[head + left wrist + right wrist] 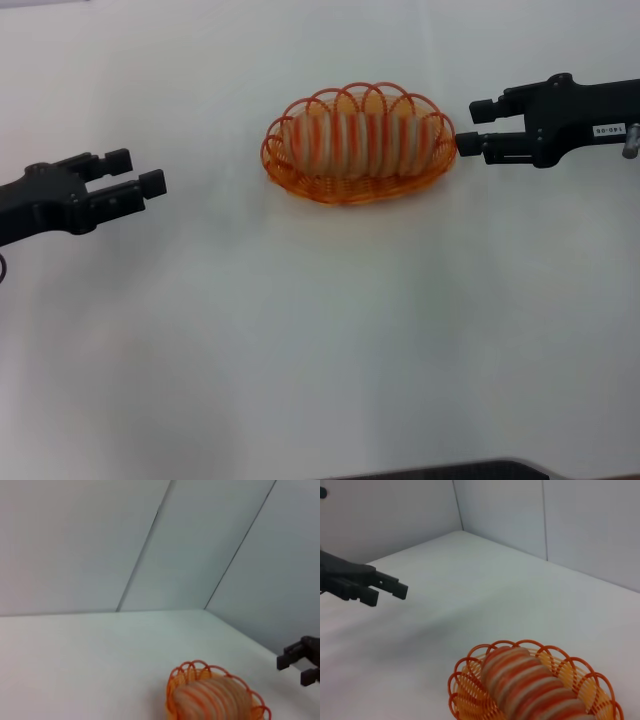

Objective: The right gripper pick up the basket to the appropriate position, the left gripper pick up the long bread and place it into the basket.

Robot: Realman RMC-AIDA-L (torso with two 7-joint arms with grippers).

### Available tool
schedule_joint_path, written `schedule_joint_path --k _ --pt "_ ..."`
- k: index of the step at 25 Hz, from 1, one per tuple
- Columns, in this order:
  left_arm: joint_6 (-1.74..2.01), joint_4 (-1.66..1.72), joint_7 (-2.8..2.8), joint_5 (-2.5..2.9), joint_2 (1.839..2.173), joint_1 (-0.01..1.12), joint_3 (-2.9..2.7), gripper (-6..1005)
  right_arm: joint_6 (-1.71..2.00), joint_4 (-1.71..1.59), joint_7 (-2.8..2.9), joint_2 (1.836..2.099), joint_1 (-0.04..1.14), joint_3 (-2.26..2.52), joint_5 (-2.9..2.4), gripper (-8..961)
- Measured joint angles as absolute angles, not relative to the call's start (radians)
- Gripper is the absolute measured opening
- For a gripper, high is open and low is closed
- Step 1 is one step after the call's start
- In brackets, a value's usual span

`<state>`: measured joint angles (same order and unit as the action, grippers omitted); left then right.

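**Striped loaf lying in the orange basket, both end effectors clear**

Where the white surface point(320, 330) carries the work, the long bread point(350, 138) lies lengthwise inside the basket point(300, 178), its pale tan crust crossed by orange-red stripes that show through the looped rim. The basket sits in the far middle of the surface in the head view, upright, with the loaf filling most of its length.

Just beside the basket's right end is the right end effector point(466, 127), its two black fingers spread apart and holding nothing; the lower fingertip is close to the rim, and whether it touches cannot be told. A small white label point(607, 129) on this arm bears dark characters, too small to read with certainty.

Well apart on the other side, the left end effector point(141, 172) hangs over bare surface, fingers parted and empty, pointing toward the basket.

Seen from the right wrist, the loaf and basket lie near, with the left end effector farther off. Pale wall panels point(580, 525) rise behind the surface.
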<state>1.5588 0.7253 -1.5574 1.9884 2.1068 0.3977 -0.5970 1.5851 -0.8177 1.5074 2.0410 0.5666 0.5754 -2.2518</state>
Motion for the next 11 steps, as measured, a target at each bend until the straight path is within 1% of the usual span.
schedule_joint_path --k 11 --pt "1.549 0.723 -1.556 1.991 2.109 0.401 -0.601 723 1.582 -0.815 1.509 2.045 0.567 0.578 -2.255 532"
